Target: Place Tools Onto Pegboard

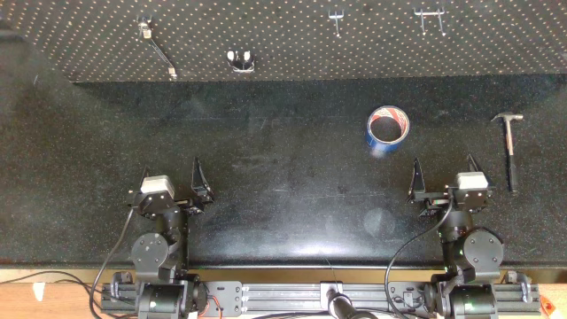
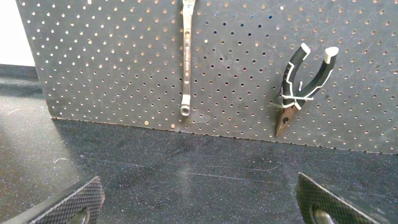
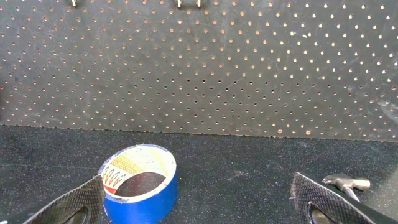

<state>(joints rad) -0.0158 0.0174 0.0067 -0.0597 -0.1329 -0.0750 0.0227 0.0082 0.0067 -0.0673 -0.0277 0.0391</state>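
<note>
A silver wrench (image 1: pixel 157 46) (image 2: pixel 186 59) and black-and-white pliers (image 1: pixel 240 62) (image 2: pixel 301 87) hang on the pegboard (image 1: pixel 292 35) at the back left. A roll of blue tape (image 1: pixel 387 129) (image 3: pixel 140 182) lies flat on the black table, right of centre. Near the right edge lies a hammer (image 1: pixel 510 149) (image 3: pixel 346 183). My left gripper (image 1: pixel 171 182) (image 2: pixel 199 202) stands open near the front left, nothing between its fingers. My right gripper (image 1: pixel 443 180) (image 3: pixel 199 202) is open at the front right, just short of the tape.
Bare metal hooks (image 1: pixel 335 18) (image 1: pixel 431 18) stick out of the pegboard at its upper right. The black table (image 1: pixel 292 177) stretches open between the two arms and in front of the pegboard.
</note>
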